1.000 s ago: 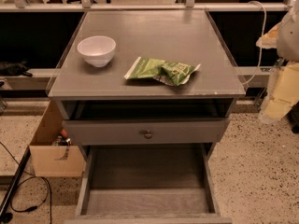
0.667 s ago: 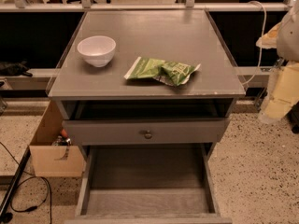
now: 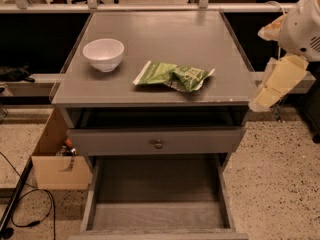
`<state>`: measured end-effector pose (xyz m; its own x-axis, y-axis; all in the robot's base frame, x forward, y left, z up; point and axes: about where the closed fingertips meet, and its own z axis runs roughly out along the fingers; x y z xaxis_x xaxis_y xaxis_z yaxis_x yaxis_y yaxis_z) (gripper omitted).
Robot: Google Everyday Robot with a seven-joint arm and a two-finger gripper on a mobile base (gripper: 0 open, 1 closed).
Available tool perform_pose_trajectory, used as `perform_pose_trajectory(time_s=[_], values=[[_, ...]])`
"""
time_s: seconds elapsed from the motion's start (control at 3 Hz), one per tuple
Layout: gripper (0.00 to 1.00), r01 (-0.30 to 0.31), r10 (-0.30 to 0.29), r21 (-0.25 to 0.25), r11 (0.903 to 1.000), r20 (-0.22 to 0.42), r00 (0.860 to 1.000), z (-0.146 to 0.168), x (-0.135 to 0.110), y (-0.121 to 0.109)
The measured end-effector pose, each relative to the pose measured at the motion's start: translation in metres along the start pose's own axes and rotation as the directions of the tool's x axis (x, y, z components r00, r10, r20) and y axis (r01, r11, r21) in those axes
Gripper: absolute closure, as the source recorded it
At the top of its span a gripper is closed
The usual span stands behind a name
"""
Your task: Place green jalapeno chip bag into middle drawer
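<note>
The green jalapeno chip bag (image 3: 174, 76) lies flat on the grey cabinet top (image 3: 165, 34), right of centre near the front edge. The middle drawer (image 3: 155, 216) is pulled out below, wide and shallow, with a bare grey plank floor. My gripper (image 3: 276, 83) hangs at the right edge of the view, just off the cabinet's right front corner, apart from the bag and holding nothing that I can see.
A white bowl (image 3: 103, 54) stands on the cabinet top at the left. A shut grey drawer front with a round metal knob (image 3: 158, 144) sits above the open drawer. A cardboard box (image 3: 56, 156) and cables (image 3: 25, 209) are on the floor at the left.
</note>
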<state>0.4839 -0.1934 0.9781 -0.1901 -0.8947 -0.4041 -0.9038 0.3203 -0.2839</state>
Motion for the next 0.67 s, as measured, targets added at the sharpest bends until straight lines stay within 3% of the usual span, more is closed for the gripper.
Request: perform_pose_trajectory(time_s=[0.67], values=[[0.00, -0.097, 0.091, 0.046, 0.9943, 0.109, 0.990, 0.054, -0.049, -0.060]])
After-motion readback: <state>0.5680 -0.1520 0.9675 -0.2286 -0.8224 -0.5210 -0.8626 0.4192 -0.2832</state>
